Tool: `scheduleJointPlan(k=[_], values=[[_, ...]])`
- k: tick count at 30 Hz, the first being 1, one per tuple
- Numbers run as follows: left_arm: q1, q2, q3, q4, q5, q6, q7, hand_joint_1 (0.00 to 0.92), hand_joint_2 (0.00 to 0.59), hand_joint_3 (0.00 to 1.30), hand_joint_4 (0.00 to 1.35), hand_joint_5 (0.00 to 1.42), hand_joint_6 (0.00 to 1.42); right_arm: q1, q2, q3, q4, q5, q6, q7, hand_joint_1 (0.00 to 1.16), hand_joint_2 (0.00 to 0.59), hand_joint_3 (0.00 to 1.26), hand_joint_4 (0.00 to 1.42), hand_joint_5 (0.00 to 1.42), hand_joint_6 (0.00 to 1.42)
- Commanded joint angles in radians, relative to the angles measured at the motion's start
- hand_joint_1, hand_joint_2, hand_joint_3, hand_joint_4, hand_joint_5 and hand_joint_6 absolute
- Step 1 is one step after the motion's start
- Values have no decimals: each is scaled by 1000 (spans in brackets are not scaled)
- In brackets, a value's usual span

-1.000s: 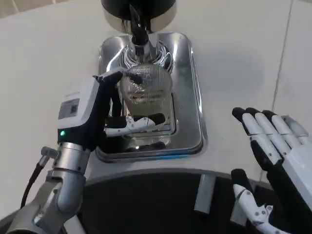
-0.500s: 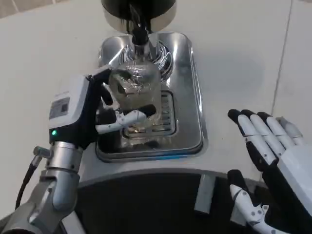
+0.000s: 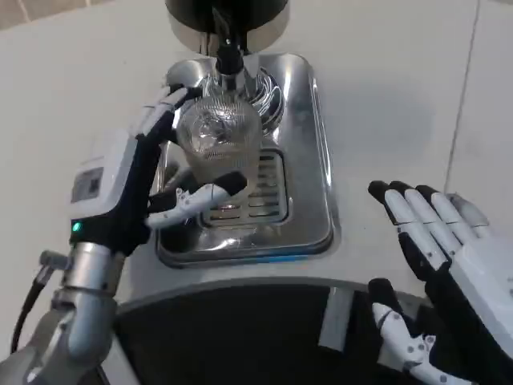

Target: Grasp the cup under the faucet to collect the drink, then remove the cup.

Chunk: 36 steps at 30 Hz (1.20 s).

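Observation:
A clear ribbed glass cup (image 3: 219, 135) stands upright over the steel drip tray (image 3: 309, 172), just under the black faucet (image 3: 228, 56). My left hand (image 3: 128, 180) is letting go of the cup at its left: its fingers (image 3: 164, 108) lie against the cup's far left side and its thumb (image 3: 207, 192) reaches across the near side. I cannot see whether there is drink in the cup. My right hand (image 3: 437, 241) hovers open to the right of the tray, fingers straight and apart, holding nothing.
The dispenser's dark round body (image 3: 227, 12) stands at the back, above the tray. The tray's slotted grate (image 3: 256, 192) lies beside the cup. A dark curved table edge (image 3: 240, 329) runs along the bottom. White tabletop (image 3: 401, 96) spreads to the right.
My left hand has carried the cup a little to the left under the faucet, and its fingers have spread wider around the cup. The right hand has drifted slightly left.

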Motion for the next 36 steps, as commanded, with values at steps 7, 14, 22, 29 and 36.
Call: scheduleJointPlan(k=[7,14,22,29,36], values=[[300,104,190,-396,-29,122,-58,50,0,147,0,276,224,-39,53,29,-19,57,37,-19,148,586,0,0,0,0],[516,87,296,-574,-53,199,-101,20,4,135,0,215,127,-160,100,48,-53,168,148,31,154,586,0,0,0,0],[613,65,300,-640,-33,219,-137,0,7,115,0,180,107,-334,136,37,-74,333,351,92,232,586,0,0,0,0],[643,55,290,-649,-29,219,-168,0,9,115,0,179,106,-490,98,-1,-87,461,534,140,243,586,0,0,0,0],[665,44,287,-656,-19,224,-173,0,12,111,0,171,106,-634,51,-29,-43,598,640,146,251,586,0,0,0,0]])
